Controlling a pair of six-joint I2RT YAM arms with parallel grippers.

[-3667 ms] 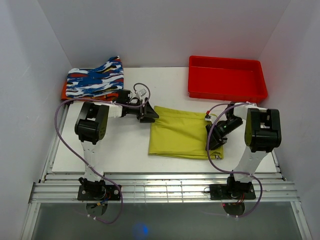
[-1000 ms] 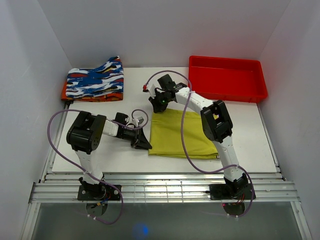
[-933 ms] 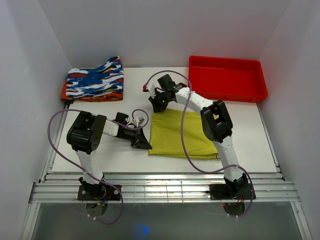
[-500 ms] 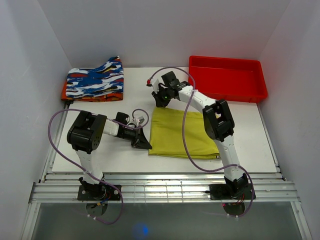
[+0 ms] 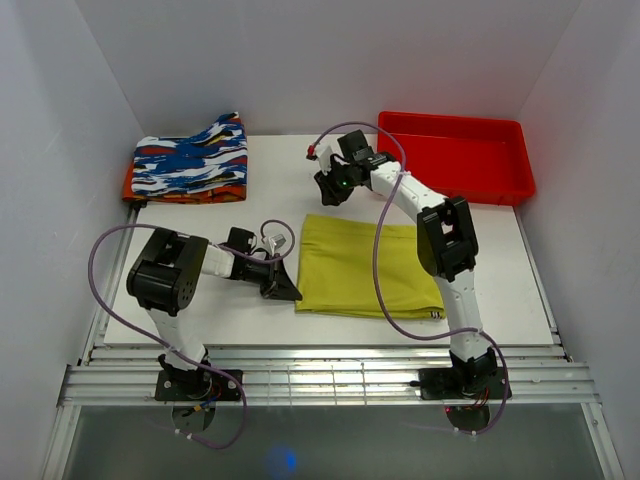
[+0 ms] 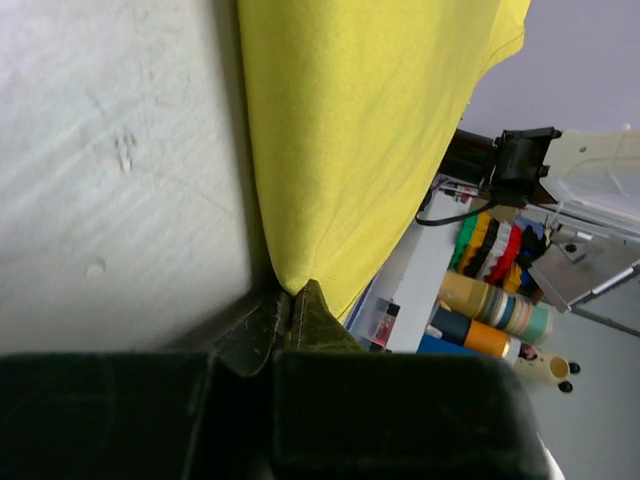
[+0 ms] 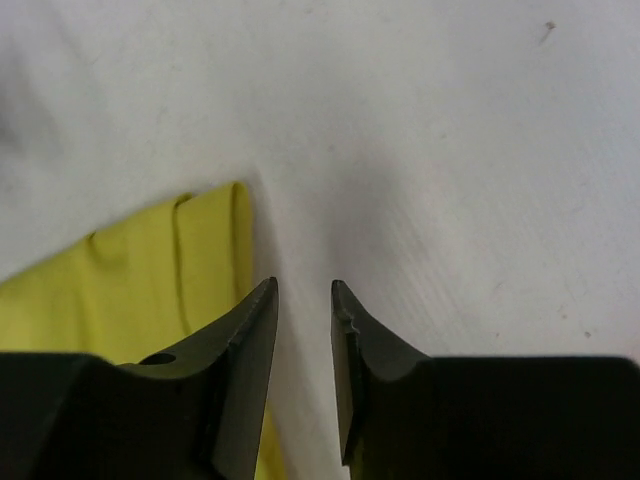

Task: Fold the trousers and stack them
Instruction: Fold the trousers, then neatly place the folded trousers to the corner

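Trousers [image 5: 365,265]: folded rectangle, mid-counter [image 5: 230,325]. Left fingers [image 6: 318,318] clenched on its 8 o'clock corner, cloth pinched between the tips. Right fingers [image 7: 245,340] parted slightly and empty, over bare counter just off the 11 o'clock corner; the cloth edge lies beside one tip, not between them. Patterned stack [image 5: 190,160] at 10 o'clock, well apart.

Risks: one-corner grip only, so a pull would likely drag or unfold the layers; thin pinch may slip. Right fingers could close on nothing, or catch just the top layer.

Writing: none legible anywhere.
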